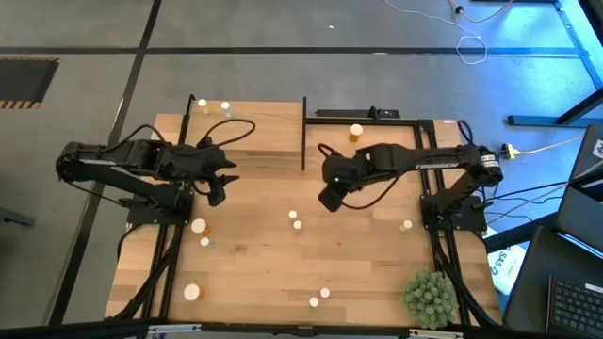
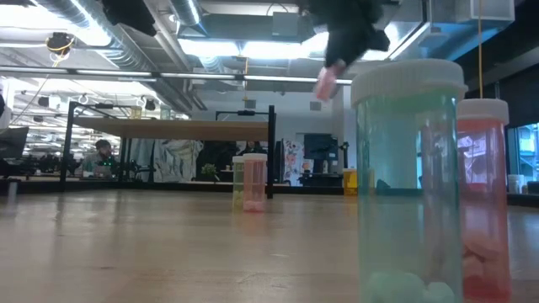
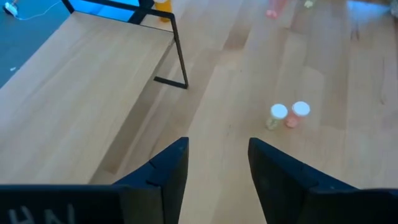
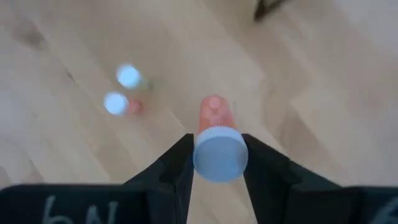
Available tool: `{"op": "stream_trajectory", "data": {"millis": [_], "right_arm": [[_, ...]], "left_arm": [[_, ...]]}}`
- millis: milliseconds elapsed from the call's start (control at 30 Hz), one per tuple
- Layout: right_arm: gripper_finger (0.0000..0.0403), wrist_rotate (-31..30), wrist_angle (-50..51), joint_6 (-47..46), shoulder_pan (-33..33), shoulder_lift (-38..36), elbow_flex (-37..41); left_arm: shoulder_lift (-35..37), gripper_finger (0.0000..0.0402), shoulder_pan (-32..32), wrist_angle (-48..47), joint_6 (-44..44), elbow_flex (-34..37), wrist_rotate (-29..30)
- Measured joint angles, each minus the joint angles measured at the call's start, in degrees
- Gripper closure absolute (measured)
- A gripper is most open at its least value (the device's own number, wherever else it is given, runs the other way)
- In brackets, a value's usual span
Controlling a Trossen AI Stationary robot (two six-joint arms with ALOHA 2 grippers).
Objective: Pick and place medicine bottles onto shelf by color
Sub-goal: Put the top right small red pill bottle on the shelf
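Held bottle: we see a reddish bottle (image 4: 217,140) with a pale cap, pinched by the cap between the right gripper (image 4: 216,163) fingers, lifted clear of the table, mid-table just right of centre.
Step in hand: we judge this a carry toward the shelf (image 1: 264,141) at the far side.
Next move: calls for handing the bottle over to the left gripper, bound for the shelf section meant for red; which section that is, we cannot tell.
Look of bottle: translucent pink-red body hanging below the cap, small, tilted in the low view.
Left gripper (image 3: 217,171): fingers apart, nothing between them, over the near edge of the shelf on the left.
Others: a pair of bottles (image 1: 295,219) stands mid-table; an orange bottle (image 1: 355,132) sits at the far side, just right of centre.
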State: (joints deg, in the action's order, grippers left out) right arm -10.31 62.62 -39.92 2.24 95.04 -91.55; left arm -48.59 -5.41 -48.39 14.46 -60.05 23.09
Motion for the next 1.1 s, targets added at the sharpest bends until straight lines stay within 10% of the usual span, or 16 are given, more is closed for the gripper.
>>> {"op": "stream_trajectory", "data": {"millis": [1100], "right_arm": [[0.0279,-3.12,-12.5,20.09,-3.18,-0.05,-7.28]], "left_arm": [[-20.88,0.024,6.65,36.6,-22.41,0.09,-5.51]]}}
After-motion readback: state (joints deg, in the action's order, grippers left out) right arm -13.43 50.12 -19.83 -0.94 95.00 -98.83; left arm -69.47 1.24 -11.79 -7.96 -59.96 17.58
